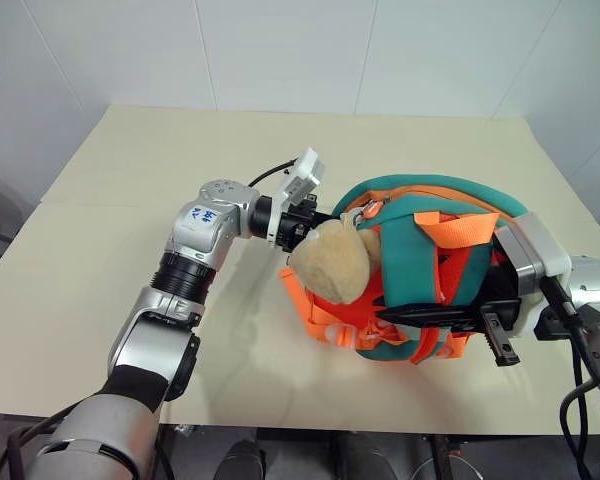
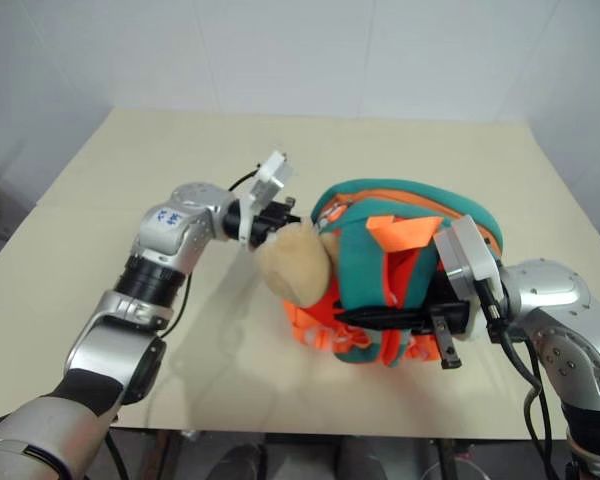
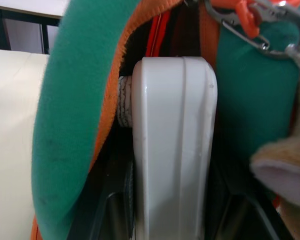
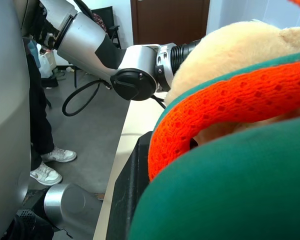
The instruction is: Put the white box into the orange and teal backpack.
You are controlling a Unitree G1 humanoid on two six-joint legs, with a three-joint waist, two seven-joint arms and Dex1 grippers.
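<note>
The orange and teal backpack (image 1: 430, 200) lies on the table with its tan plush toy (image 1: 330, 260) facing my left arm. My left gripper (image 1: 305, 218) sits at the bag's open mouth, behind the toy, shut on the white box (image 3: 175, 150). The box's rounded end pokes in between the teal and orange rims of the opening. From the other side my right gripper (image 1: 435, 325) is shut on the backpack's lower front, among the orange straps (image 4: 225, 105). In the head views the bag and the toy hide the box.
The beige table (image 1: 130, 200) reaches back to white walls, and its front edge runs just below the bag. A person's legs and white sneakers (image 4: 50, 165) stand on the grey floor beside the table.
</note>
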